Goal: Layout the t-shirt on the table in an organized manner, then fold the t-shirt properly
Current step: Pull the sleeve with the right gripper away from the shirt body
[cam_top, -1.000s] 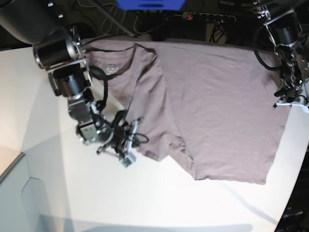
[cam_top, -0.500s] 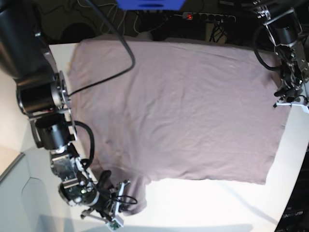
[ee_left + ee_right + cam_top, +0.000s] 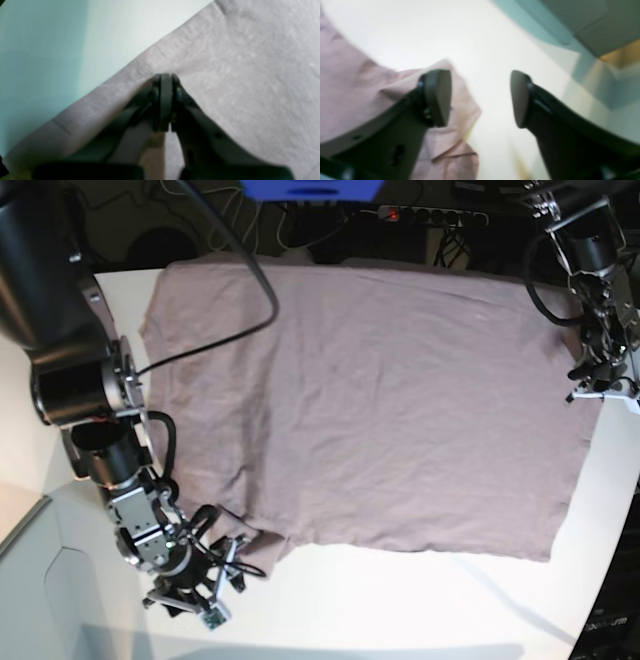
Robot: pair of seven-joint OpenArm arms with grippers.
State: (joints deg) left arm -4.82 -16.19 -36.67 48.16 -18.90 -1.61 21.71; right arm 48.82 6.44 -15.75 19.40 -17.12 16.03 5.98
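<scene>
No print, label or writing readable anywhere on the t-shirt (image 3: 380, 400); plain dusty mauve-brown cloth, thin and soft, fine weave showing faint diagonal creases in the left wrist view. It lies spread flat across the far and middle part of the table (image 3: 400, 600), one broad sheet with a straight near edge and a stitched hem band along the border seen by the left wrist camera. Table: glossy white, smooth, curved edge at the right, bright glare on the bare near part. A small bunched flap of cloth, likely a sleeve, sticks out at the shirt's near corner on the base view's left, rumpled and folded over itself. Right pincer (image 3: 480, 97): dark matte fingers (image 3: 440, 95) with flat rounded pads, spread wide, nothing between them; one pad sits over that rumpled flap, the other over bare table; touching or not, cannot tell. In the base view this pincer (image 3: 215, 575) is just beside the flap. Left pincer (image 3: 163, 100): pressed together, pads meeting in a thin line, down at the hemmed edge of the shirt; whether cloth is caught between them, cannot tell, picture blurred. Dark cables and a power strip (image 3: 430, 216) beyond the far table edge.
</scene>
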